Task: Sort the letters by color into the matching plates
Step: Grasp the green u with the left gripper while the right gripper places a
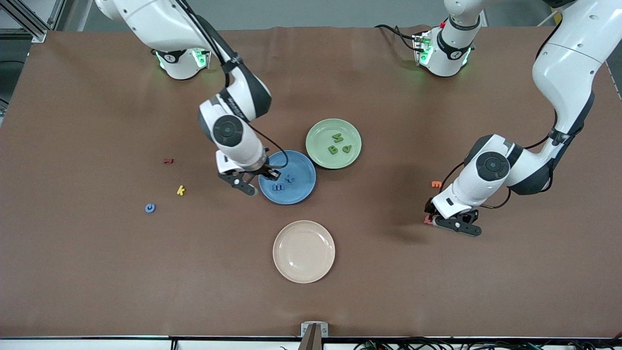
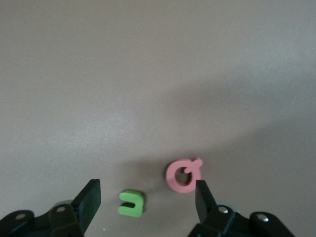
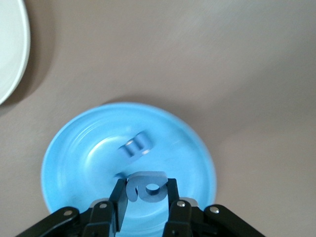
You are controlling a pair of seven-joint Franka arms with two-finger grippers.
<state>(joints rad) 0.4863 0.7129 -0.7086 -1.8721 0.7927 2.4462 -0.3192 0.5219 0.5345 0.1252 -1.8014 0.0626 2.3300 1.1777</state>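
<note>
My right gripper (image 1: 262, 181) hangs over the blue plate (image 1: 301, 167), at its edge toward the right arm's end. It is shut on a blue letter (image 3: 148, 190) above the plate's floor (image 3: 74, 163). Two blue letters (image 1: 278, 186) (image 1: 290, 178) lie in that plate. The pale green plate (image 1: 320, 133) holds three green letters (image 1: 338, 138). My left gripper (image 1: 432, 217) is low over the table near the left arm's end, open (image 2: 147, 192) around a green letter (image 2: 132, 203) lying flat. Another blue letter (image 1: 150, 208) lies near the right arm's end.
A pink letter (image 2: 183, 175) lies close to one left finger, with an orange letter (image 1: 436, 184) nearby. A cream plate (image 1: 303, 251) sits nearer the front camera than the blue plate. Yellow (image 1: 181, 190) and dark red (image 1: 168, 161) letters lie near the loose blue one.
</note>
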